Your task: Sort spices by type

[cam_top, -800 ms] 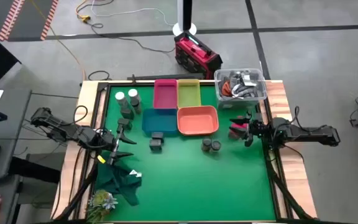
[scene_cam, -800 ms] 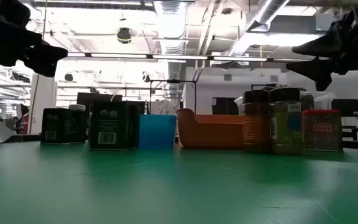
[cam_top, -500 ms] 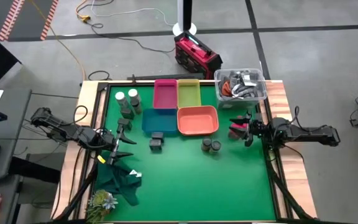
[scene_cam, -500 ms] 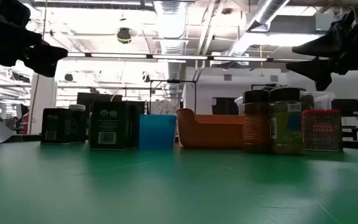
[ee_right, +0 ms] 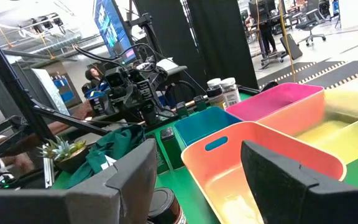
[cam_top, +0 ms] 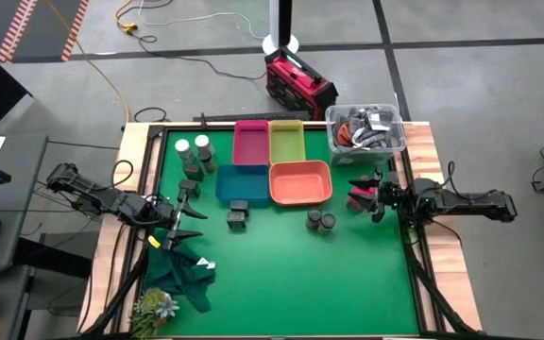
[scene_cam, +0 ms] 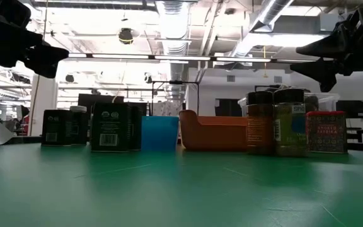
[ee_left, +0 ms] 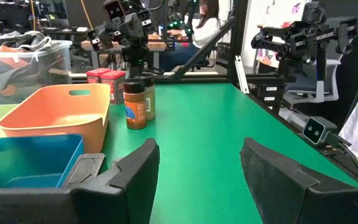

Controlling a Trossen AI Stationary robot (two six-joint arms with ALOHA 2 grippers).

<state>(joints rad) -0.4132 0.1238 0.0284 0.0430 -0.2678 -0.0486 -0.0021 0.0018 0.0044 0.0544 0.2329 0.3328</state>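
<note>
Four trays are sitting at the far middle of the green surface (cam_top: 281, 264): pink (cam_top: 250, 144), yellow-green (cam_top: 286, 142), blue (cam_top: 242, 181) and orange (cam_top: 300, 182). All are looking empty, so by my reading the sorting is not yet begun. The spices are lying in loose groups round them. Two white-topped jars (cam_top: 193, 147) are standing far left, beside the pink tray. Dark tins (cam_top: 238, 214) are sitting just near of the blue tray, with another tin (cam_top: 193, 168) at its left. Two dark round jars (cam_top: 322, 221) are standing touching each other, near of the orange tray. Red cubes (cam_top: 360, 196) are resting at the right, just off the right tool.

Neither arm is gripping anything. The left tool (cam_top: 185, 227) is hovering high at the near left, over a green cloth (cam_top: 185, 272), its fingers (ee_left: 138, 168) standing apart and released around nothing. The right tool (cam_top: 378, 200) is waiting at the right edge, pointing at the red cubes, its fingers (ee_right: 132, 174) likewise parted with nothing between them. Each seems to be parked beside the group it could most easily reach. A clear bin (cam_top: 366, 129) of cables is sitting on the far right corner, out of the way.
</note>
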